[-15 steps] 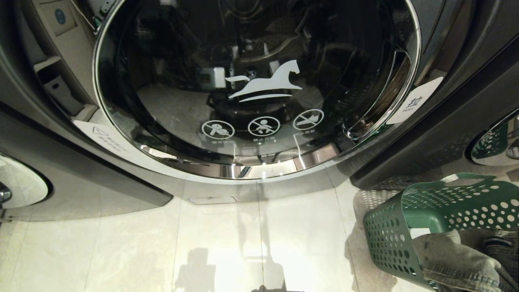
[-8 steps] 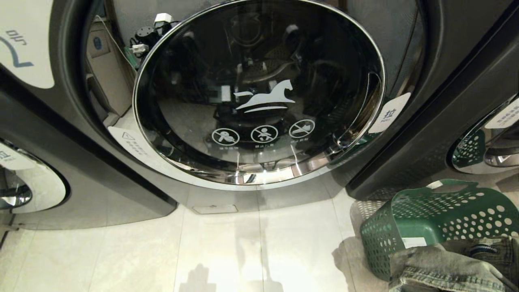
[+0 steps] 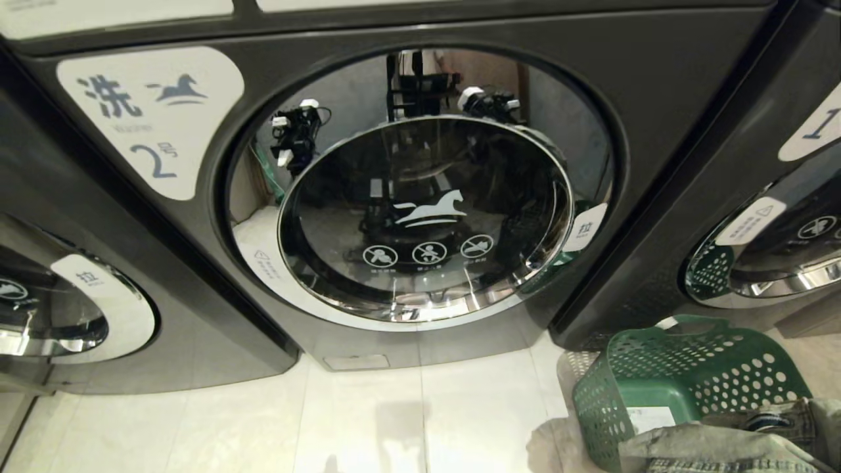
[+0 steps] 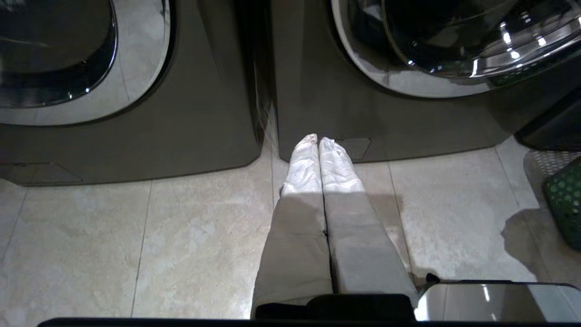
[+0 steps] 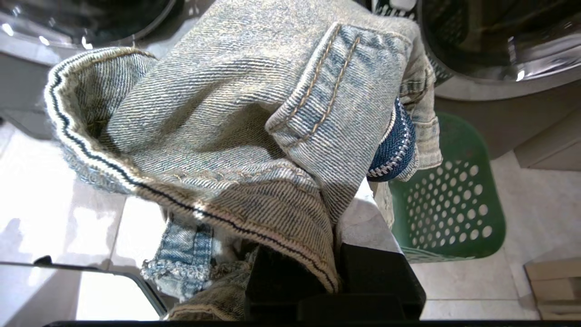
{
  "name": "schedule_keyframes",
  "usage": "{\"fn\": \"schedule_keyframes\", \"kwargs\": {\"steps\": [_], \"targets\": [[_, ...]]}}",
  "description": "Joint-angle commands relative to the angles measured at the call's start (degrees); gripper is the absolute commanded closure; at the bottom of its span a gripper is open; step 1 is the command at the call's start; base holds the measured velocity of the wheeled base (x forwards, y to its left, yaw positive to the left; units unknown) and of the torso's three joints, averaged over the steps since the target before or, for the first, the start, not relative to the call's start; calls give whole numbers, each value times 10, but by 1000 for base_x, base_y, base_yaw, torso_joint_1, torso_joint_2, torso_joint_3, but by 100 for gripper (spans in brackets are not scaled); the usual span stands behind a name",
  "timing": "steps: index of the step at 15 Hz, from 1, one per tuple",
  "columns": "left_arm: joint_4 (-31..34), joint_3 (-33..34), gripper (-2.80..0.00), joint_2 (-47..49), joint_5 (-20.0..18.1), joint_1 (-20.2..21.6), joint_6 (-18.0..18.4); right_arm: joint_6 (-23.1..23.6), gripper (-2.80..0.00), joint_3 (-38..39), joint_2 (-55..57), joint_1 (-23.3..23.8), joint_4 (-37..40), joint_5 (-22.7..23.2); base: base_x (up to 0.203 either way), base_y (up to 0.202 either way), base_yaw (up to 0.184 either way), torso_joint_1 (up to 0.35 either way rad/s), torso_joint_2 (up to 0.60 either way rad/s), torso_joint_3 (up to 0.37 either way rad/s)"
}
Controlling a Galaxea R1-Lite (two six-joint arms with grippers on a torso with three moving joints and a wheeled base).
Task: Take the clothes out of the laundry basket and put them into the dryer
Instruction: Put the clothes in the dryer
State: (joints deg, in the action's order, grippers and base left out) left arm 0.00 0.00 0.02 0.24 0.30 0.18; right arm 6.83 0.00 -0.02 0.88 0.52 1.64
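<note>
Right gripper (image 5: 290, 277) clamped tight on a denim garment (image 5: 236, 118), lifted clear above the basket (image 3: 683, 381) so it can go in the machine (image 3: 420, 217), door closed; left gripper (image 4: 317, 145) pinched empty, parked by the floor.

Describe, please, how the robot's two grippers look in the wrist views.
The left gripper has two long, flat fingers wrapped in pale cloth-like covering, tapering to rounded tips, on a black base. Of the right gripper only a black, blocky base and part of one pale-wrapped finger show; denim hides the rest.
</note>
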Motion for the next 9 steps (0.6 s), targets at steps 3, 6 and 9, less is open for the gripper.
{"fn": "schedule_keyframes", "kwargs": {"steps": [3, 6, 9], "targets": [[-1, 0, 0, 1, 0, 0, 0, 1, 0, 0, 1, 0, 0, 0, 0, 0, 0, 135, -453, -118], [-1, 0, 0, 0, 0, 0, 0, 0, 0, 0, 1, 0, 0, 1, 0, 0, 0, 153, -465, -108], [-1, 0, 0, 0, 0, 0, 0, 0, 0, 0, 1, 0, 0, 1, 0, 0, 0, 176, -471, -100]]}}
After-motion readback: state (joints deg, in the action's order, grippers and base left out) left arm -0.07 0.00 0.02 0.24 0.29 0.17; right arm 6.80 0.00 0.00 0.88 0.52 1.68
